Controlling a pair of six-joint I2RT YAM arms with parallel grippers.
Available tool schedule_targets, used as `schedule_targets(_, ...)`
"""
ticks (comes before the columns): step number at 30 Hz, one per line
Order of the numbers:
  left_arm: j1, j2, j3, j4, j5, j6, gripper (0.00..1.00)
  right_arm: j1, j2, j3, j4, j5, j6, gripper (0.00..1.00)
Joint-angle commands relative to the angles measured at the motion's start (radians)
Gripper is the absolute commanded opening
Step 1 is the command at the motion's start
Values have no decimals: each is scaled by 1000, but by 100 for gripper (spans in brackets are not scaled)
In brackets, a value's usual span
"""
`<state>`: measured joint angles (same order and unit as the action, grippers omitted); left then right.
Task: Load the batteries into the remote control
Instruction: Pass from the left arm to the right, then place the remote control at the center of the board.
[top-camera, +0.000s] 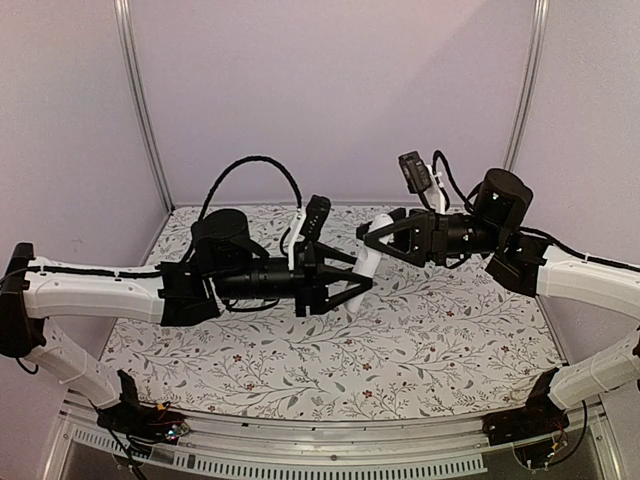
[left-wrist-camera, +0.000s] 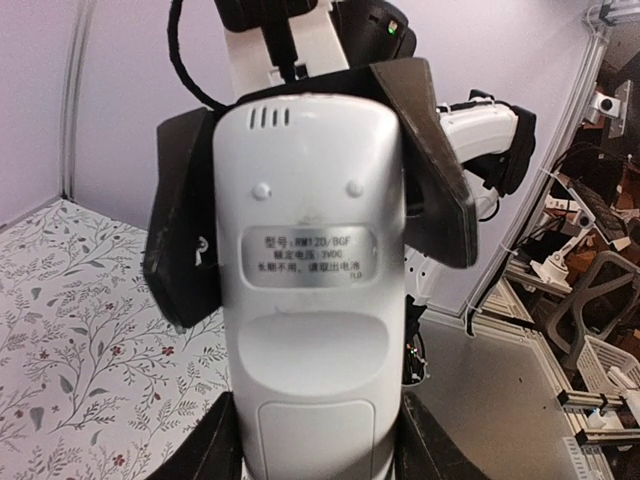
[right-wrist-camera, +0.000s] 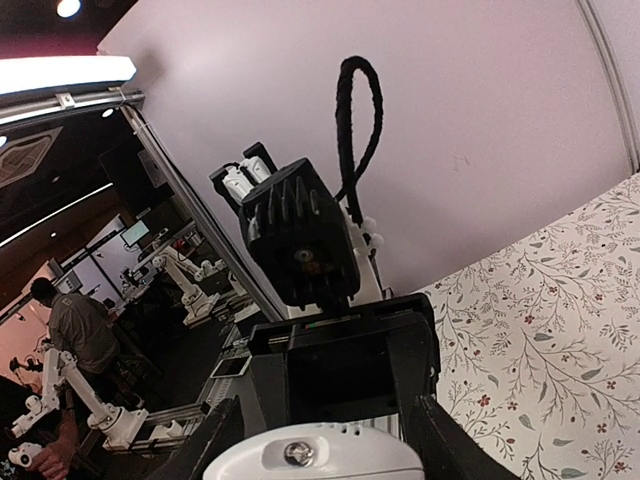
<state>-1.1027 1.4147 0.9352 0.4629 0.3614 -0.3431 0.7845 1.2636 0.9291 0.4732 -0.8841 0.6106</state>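
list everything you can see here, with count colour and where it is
remote: one, white, held up in mid-air, centre of the scene
table cover: one, white with leaf print, across the tabletop
frame posts: two, silver, back corners
person: one, grey shirt, far background, right wrist view
arms: two, white and black, reaching in from both sides
left gripper: one, black, shut on the remote
right gripper: one, black, at the remote's far end, grip unclear

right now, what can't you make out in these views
- batteries: seen in no view; the closed cover on the remote control hides its bay
- remote's button face: turned away in left wrist view
- right gripper open or shut: right wrist view's bottom edge cuts it off
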Motion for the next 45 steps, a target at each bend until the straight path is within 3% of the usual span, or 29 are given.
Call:
schedule_targets(1, 23, -21, -32, 92, 13, -17, 31, 1, 2, 20, 39, -7, 38, 52)
schedule_targets(7, 24, -33, -43, 86, -14, -10, 33, 0, 23, 31, 18, 28, 51, 34)
schedule_targets(10, 26, -48, -58, 85, -42, -8, 39, 0, 37, 36, 8, 32, 56, 25)
schedule_targets(13, 35, -79, -84, 80, -72, -15, 64, -1, 40, 64, -95, 64, 36, 18)
schedule_targets(17, 53, -175, -118, -49, -170, -5, 99, -4, 65, 181, -477, 164, -159, 15)
schedule_targets(24, 129, -379, -192, -294, -417, -35, 100, -3, 194, 332, -898, 397, -373, 12)
schedule_targets(32, 201, -430, -216, -477, -653, -115, 99, 21, 435, 535, -1208, 669, -500, 11)
schedule_targets(37, 216, -415, -219, -514, -675, -135, 100, 44, 613, 650, -1302, 782, -539, 11)
schedule_targets(45, 220, -386, -220, -528, -683, -138, 100, 74, 806, 752, -1300, 894, -539, 12)
